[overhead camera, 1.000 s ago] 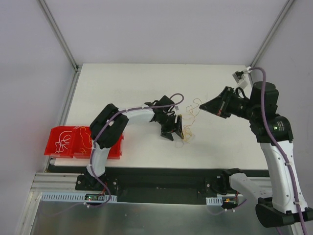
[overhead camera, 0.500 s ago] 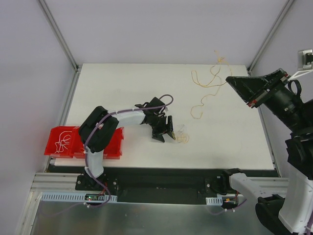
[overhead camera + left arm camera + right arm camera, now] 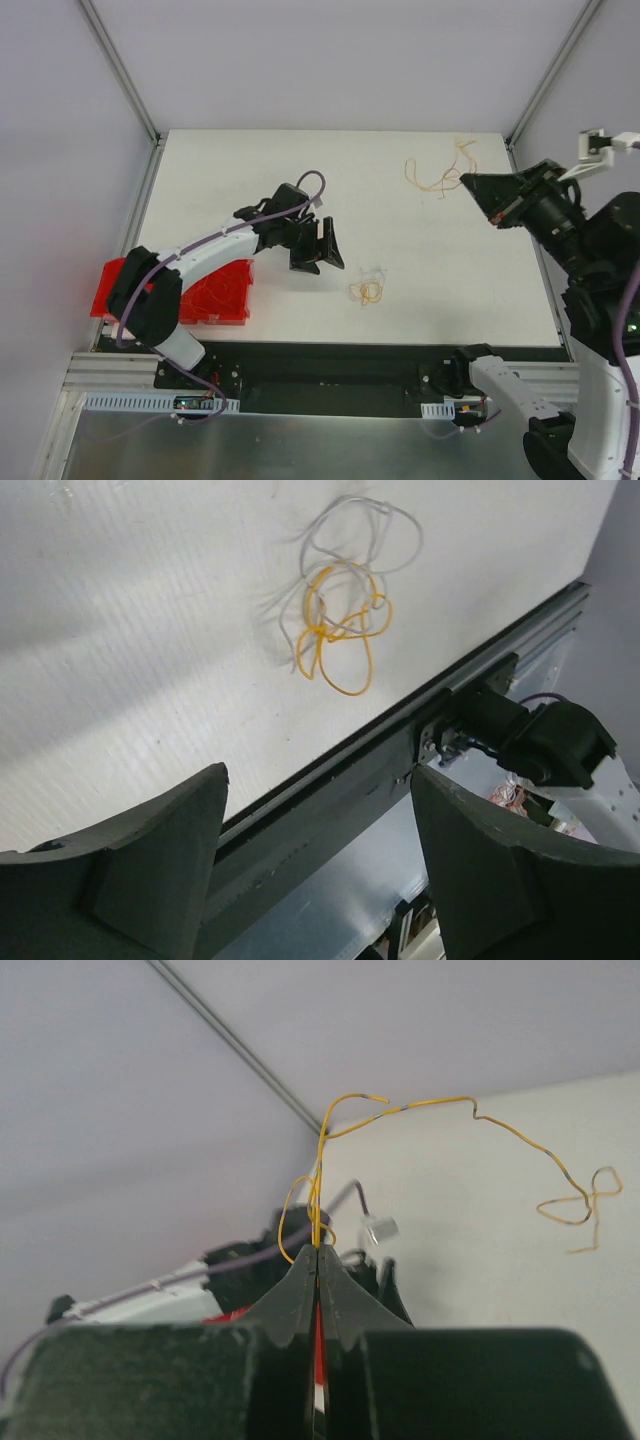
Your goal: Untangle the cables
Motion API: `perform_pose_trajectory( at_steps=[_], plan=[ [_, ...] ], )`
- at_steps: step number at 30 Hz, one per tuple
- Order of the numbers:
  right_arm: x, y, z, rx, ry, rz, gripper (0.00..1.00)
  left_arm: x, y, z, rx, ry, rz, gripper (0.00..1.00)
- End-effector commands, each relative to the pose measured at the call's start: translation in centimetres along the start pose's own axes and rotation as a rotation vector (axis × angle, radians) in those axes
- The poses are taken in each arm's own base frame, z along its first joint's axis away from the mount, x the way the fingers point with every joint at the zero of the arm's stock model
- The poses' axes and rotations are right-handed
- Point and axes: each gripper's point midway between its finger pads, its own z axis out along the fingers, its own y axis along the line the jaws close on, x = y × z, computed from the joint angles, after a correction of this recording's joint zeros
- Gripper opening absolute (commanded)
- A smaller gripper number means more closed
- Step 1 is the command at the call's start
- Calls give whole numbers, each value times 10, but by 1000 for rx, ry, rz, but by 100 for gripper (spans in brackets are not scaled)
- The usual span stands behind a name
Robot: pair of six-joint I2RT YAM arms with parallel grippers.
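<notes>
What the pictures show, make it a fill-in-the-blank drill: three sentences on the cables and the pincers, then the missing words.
1. The right pincer is ____ on a yellow cable, lifted off the table.
2. The left pincer hangs ____, holding nothing.
3. The small tangle of yellow and whitish strands lies on the table, nearer the ____ pincer.
Missing words: shut; open; left.

Left arm (image 3: 205, 258) reaches forward and low; left gripper (image 3: 316, 250) has its jaws spread wide, seemingly empty. Right arm (image 3: 600, 250) stands raised; right gripper (image 3: 470, 183) is pinched tight on a wire (image 3: 400, 1109).
</notes>
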Motion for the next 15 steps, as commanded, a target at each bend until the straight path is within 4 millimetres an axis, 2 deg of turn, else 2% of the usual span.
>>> perform_pose_trajectory(
  at_steps=[1,3,5,8,10,11,15],
  plan=[
    [64,-32,6,12,200,12,0,-9,-56,-56,158,-90,149,75],
    [97,-44,6,-11,302,-4,0,-16,-83,-82,224,-150,226,77],
    [122,-48,6,-66,389,-5,0,-24,-103,-109,256,-236,275,79],
    [146,-28,4,-250,502,56,0,-36,-116,-143,263,-370,294,81],
    [152,-17,6,-329,500,74,0,-43,-115,-163,236,-462,288,81],
    [154,-14,6,-347,493,69,0,-48,-108,-171,191,-518,275,81],
    [178,-10,23,-392,534,136,0,-62,-63,-201,-48,-692,184,84]
  ],
)
